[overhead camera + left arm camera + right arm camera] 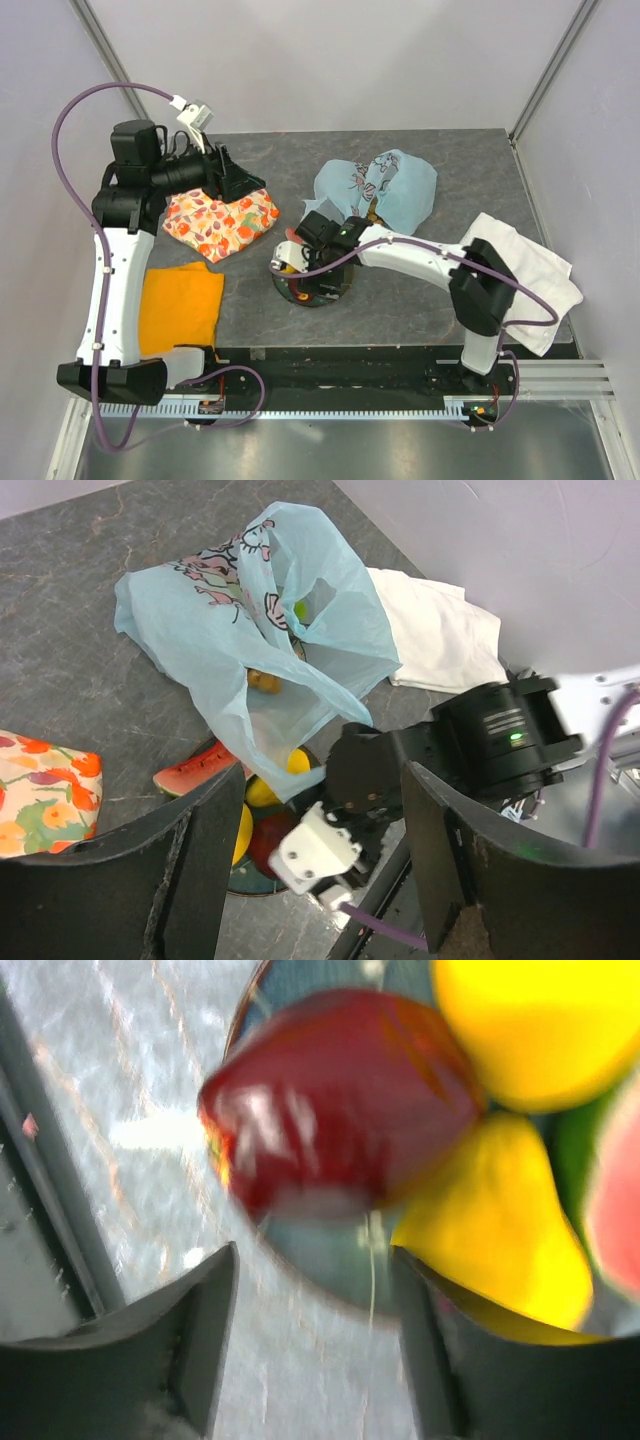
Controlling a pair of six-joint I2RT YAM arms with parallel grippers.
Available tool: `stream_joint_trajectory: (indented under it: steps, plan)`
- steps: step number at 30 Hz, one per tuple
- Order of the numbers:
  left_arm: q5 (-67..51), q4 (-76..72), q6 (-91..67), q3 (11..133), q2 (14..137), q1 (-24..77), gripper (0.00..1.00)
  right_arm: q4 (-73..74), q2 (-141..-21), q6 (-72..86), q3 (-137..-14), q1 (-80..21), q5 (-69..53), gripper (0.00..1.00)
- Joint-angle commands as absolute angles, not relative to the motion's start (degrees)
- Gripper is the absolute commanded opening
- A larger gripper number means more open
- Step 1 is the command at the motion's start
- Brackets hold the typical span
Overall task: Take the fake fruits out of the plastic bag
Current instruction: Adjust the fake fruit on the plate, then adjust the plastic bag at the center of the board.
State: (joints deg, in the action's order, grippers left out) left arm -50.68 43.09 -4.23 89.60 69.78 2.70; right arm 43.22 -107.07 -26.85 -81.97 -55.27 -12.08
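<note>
The light-blue plastic bag (pixel 385 185) (pixel 220 610) lies crumpled on the table behind the dark round plate (pixel 316 299) (pixel 250 878). A brownish grape bunch (pixel 265 680) and a green piece (pixel 300 610) show inside the bag. On the plate lie a dark red fruit (pixel 340 1100) (pixel 268 840), two yellow lemons (pixel 540 1020) (pixel 490 1225) and a watermelon slice (pixel 195 773) (pixel 615 1200). My right gripper (pixel 298 268) (pixel 315 1345) hangs open low over the plate, with the dark red fruit just beyond its fingertips and nothing between them. Held open and empty, my left gripper (pixel 232 180) (pixel 322 780) is raised at the back left.
An orange-floral cloth (pixel 220 222) (pixel 40 790) lies under the left gripper. A plain orange cloth (pixel 182 305) sits at the front left. A white cloth (pixel 530 270) (pixel 430 630) lies at the right edge. Light walls enclose the back and sides.
</note>
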Motion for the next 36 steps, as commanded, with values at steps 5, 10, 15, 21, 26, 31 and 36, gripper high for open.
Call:
stream_joint_trajectory:
  steps: [5, 10, 15, 21, 26, 31, 36]
  plan:
    - [-48.4, 40.8, -7.5, 89.5, 71.9, 2.5, 0.73, 58.4, -85.4, -33.4, -87.3, -52.9, -5.2, 0.98]
    - [-47.0, 40.0, -10.3, 85.5, 75.1, 3.2, 0.73, 52.7, -83.8, -26.6, -89.4, -43.3, -2.6, 0.98]
    - [-46.3, 40.0, -10.3, 84.4, 78.6, 8.2, 0.74, 52.2, -90.7, -25.4, -94.4, -36.2, -5.5, 0.79]
    - [-37.4, 46.2, 3.5, 85.8, 83.5, 20.2, 0.76, 50.0, -96.6, -23.9, -93.0, -31.8, -12.3, 0.62]
    - [-29.2, 48.0, 12.8, 86.1, 87.8, 28.1, 0.79, 46.0, -99.9, -19.8, -91.7, -28.7, -13.8, 0.59]
    - [-24.1, 48.5, 16.5, 88.9, 90.9, 33.9, 0.8, 45.2, -103.1, -18.0, -94.7, -25.8, -13.3, 0.6]
    - [-24.4, 48.6, 15.9, 92.9, 95.7, 37.2, 0.8, 44.1, -105.5, -18.3, -95.2, -24.0, -9.9, 0.61]
